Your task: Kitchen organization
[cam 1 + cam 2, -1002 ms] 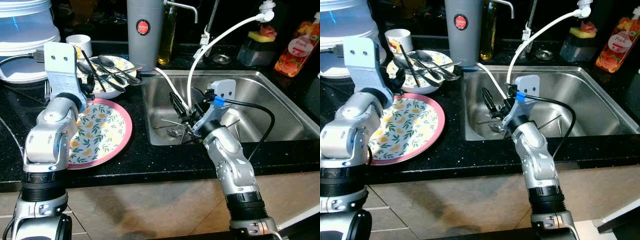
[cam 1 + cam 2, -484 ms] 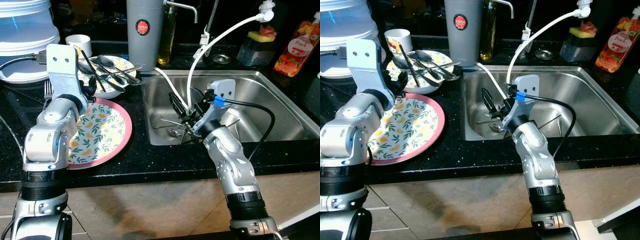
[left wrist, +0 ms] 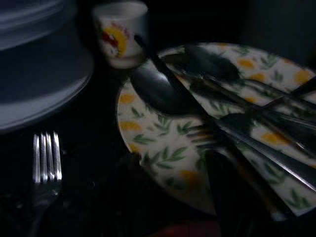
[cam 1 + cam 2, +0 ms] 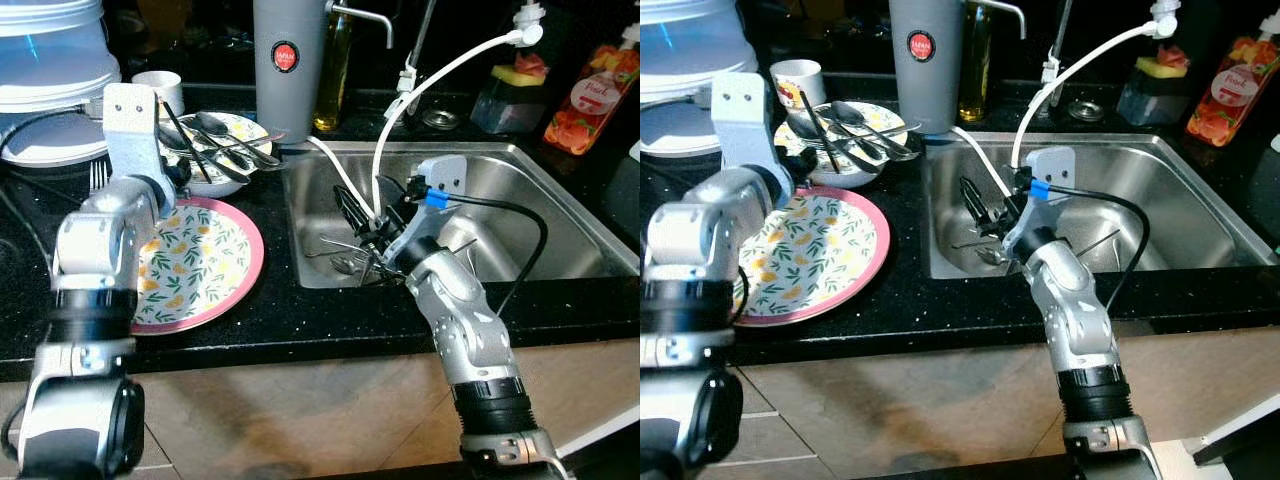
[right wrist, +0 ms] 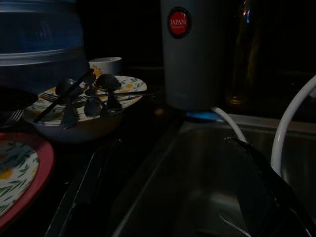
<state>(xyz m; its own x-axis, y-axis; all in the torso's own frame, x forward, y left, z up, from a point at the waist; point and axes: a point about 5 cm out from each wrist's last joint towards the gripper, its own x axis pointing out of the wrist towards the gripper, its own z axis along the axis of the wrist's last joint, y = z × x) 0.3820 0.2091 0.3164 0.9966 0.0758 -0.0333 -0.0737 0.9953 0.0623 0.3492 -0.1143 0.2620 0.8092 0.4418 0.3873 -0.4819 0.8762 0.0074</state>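
The black speckled bench carried a pink-rimmed floral plate near its front edge. Behind that sat a patterned bowl piled with spoons, and a small white cup. A fork lay on the bench beside the bowl. A grey flask stood by the steel sink.

**Silver arms, black joints and cabling**

The left silver arm is built of rounded brushed-metal segments, with a ribbed black band low down and a flat pale-grey wrist block marked by two small dark screw holes. The right silver arm has the same rounded shells and a ribbed black collar. Its grey wrist block carries a blue tag, and a black cable loops from it along the forearm. Long black fingers extend from that wrist.
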